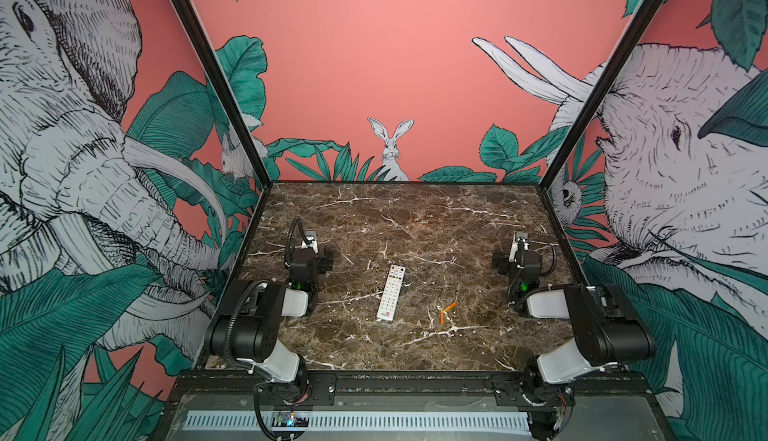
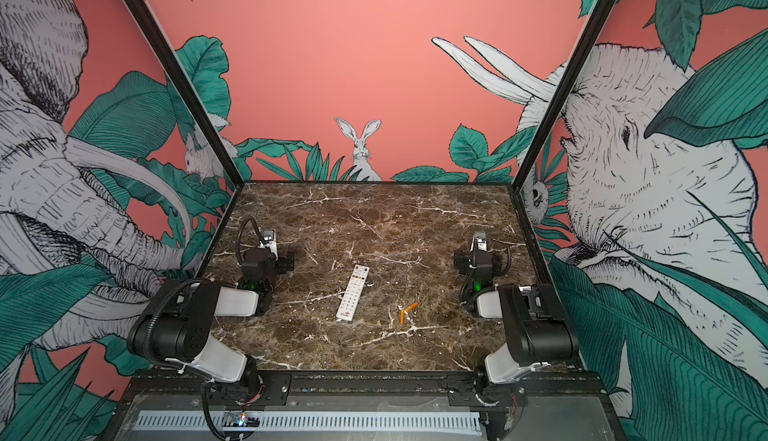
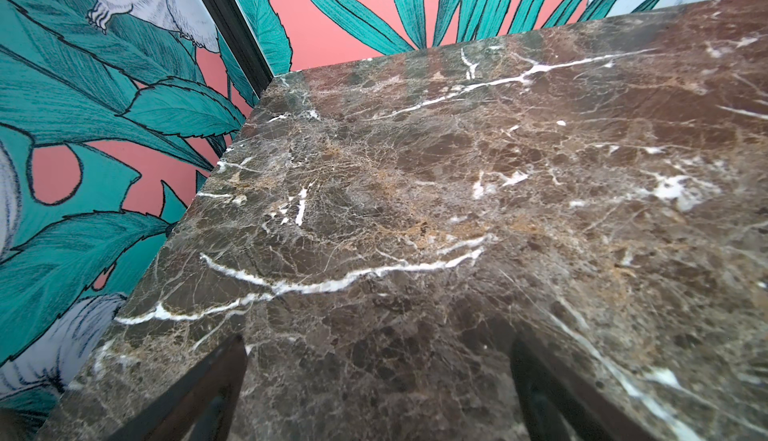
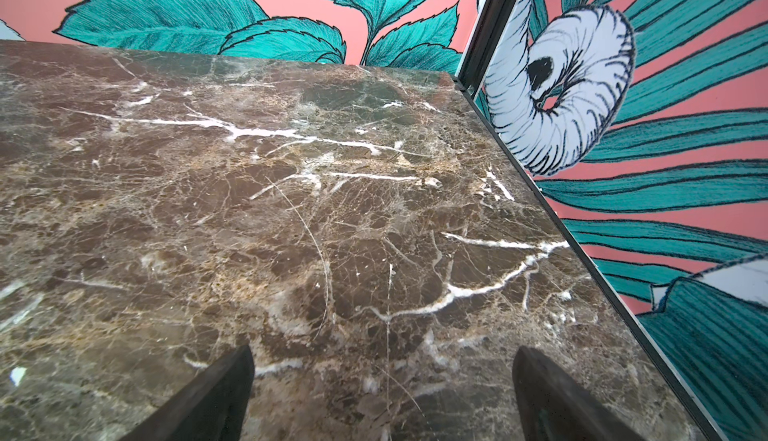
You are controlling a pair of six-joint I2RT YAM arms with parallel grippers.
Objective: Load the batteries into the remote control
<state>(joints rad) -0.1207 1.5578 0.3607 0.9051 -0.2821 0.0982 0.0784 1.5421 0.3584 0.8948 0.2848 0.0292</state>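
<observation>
The remote control (image 1: 391, 293), white and slim, lies flat with its buttons up near the middle of the worktop (image 1: 415, 218), its red-buttoned end toward the far edge. The batteries (image 1: 442, 317), two slim orange cylinders, lie to its right, apart from it, their ends meeting in a V.

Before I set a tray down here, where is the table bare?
Bare: the far half of the table, between back wall and remote, and the near strip by the front edge. Crowded: around remote and batteries, and by the left arm and right arm.
</observation>
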